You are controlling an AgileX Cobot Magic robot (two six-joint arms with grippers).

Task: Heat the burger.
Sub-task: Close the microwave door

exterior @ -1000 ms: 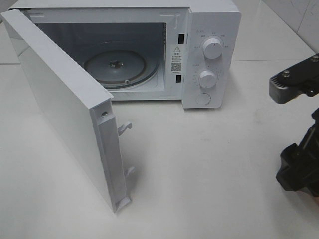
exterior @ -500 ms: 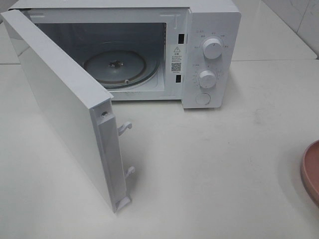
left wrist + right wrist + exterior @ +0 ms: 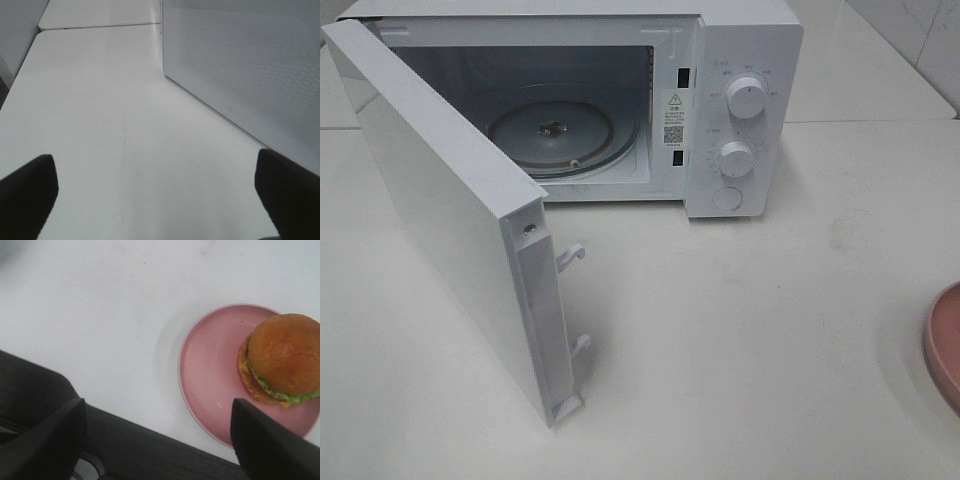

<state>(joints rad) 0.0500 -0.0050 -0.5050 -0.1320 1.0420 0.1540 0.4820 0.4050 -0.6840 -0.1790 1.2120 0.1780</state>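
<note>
This looks like a kitchen-style test setup rather than a lived-in home kitchen. A white microwave (image 3: pixel 620 100) with two dials stands on a bare white table (image 3: pixel 740 330), its door (image 3: pixel 450 220) swung wide open to show the glass turntable (image 3: pixel 560 135). A pale tiled wall (image 3: pixel 920 40) rises behind. A pink plate (image 3: pixel 215 380) carries a burger (image 3: pixel 280 360), the only food about.

You have open white worktop (image 3: pixel 750 330) between the white microwave oven (image 3: pixel 740 100) and the pink round plate (image 3: pixel 945 345) at the right edge, but the oven's white door (image 3: pixel 450 215) swings far out on the left, walling off that side of the cavity.
</note>
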